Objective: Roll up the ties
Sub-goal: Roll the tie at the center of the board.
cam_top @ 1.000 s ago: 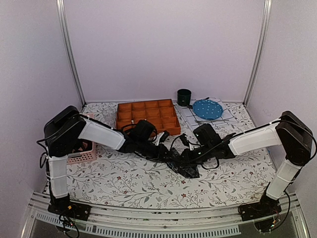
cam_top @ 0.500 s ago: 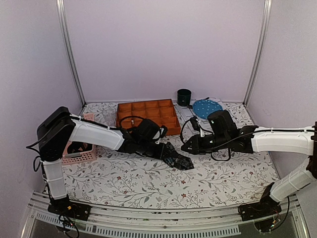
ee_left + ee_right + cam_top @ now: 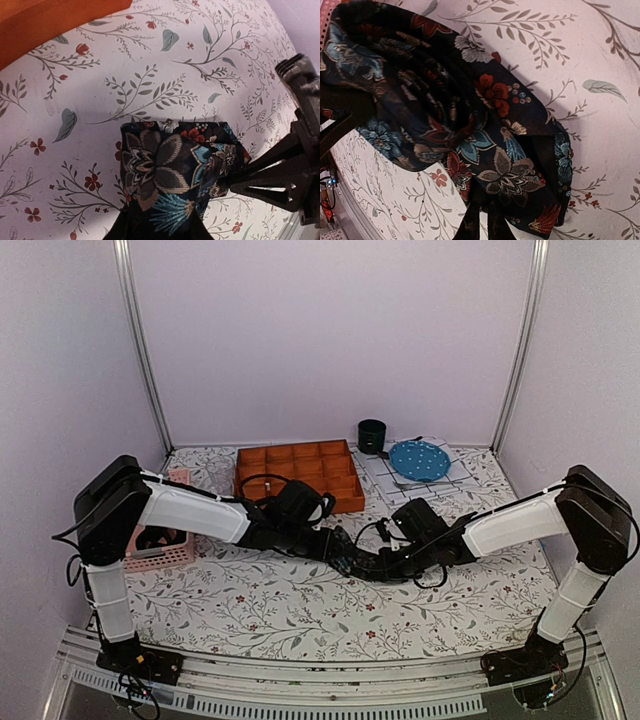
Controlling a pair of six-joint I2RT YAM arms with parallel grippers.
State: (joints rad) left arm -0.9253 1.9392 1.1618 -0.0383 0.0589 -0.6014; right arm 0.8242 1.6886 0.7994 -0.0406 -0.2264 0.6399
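Standing by the counter (image 3: 250, 610), I see the right arm has swung back in: half a second ago it was lifted off toward the right with nothing in its end effector, and now the right end effector (image 3: 235, 186) is down again at the middle of the counter, its fingers drawn to a narrow point on the right-hand edge of the tie (image 3: 170, 170). The left end effector (image 3: 338, 550) has hardly stirred in that time; it lies low at the tie's left side, and from its own camera the fabric runs down between its fingers, so I take it to be holding that end. The tie itself looks tighter than a second ago, when a loose flap trailed toward the near edge; it now sits as a compact dark, flowered bundle between the two arms, just near of the orange tray (image 3: 295, 475), with several folds stacked on one another in the right wrist view. I read that as a fresh grip taken for another turn. The roll is under way but not finished, since a broad flat panel is not yet wound in.
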